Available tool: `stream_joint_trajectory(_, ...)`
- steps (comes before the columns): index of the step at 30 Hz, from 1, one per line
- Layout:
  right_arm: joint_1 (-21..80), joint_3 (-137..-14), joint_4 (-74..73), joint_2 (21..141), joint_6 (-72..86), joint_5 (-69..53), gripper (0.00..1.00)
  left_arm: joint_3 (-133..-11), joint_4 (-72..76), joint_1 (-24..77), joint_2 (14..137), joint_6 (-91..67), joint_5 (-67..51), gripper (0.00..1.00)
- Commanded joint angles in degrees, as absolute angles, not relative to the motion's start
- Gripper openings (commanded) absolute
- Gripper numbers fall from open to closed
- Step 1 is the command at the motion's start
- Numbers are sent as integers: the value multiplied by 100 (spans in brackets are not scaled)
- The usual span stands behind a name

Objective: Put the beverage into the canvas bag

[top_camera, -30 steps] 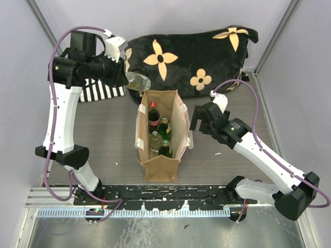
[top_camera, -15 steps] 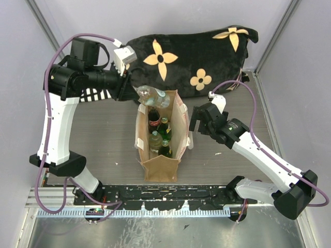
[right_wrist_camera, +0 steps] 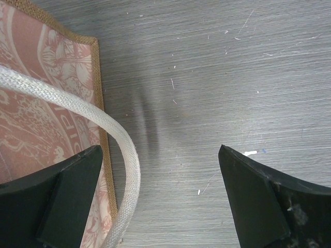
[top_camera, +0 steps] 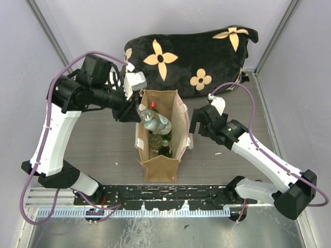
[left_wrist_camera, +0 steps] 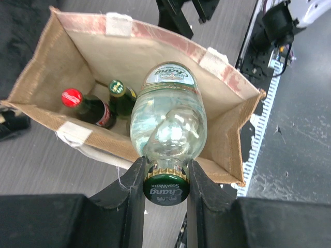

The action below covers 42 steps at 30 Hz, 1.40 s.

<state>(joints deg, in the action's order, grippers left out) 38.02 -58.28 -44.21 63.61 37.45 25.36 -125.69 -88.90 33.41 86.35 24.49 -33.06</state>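
Note:
The tan canvas bag (top_camera: pixel 178 132) stands open mid-table, with several bottles inside, one red-capped (left_wrist_camera: pixel 72 97) and one green-capped (left_wrist_camera: pixel 117 87). My left gripper (top_camera: pixel 138 109) is shut on the green-capped neck (left_wrist_camera: pixel 166 187) of a clear soda-water bottle (left_wrist_camera: pixel 168 121) and holds it over the bag's open mouth (left_wrist_camera: pixel 93 51), bottom pointing down into it. The bottle also shows in the top view (top_camera: pixel 153 122). My right gripper (right_wrist_camera: pixel 160 170) is open, just right of the bag's side; the cream handle (right_wrist_camera: pixel 124 150) curves between its fingers.
A black flowered cushion (top_camera: pixel 191 51) lies behind the bag. A black-and-white striped item (top_camera: pixel 115 78) sits under my left arm. A metal rail (top_camera: pixel 155 194) runs along the near edge. Grey walls close in both sides.
My left arm has swung from the back left to the right and down, carrying the clear bottle from beside the cushion to over the bag's mouth. The right arm has hardly moved.

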Motion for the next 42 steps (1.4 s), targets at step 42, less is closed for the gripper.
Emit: stream_joint_trajectory(42, 3756, -5353, -4288, 5757, 3873, 2588, 100, -10684, -10178, 4969, 9119, 4053, -1989, 0)
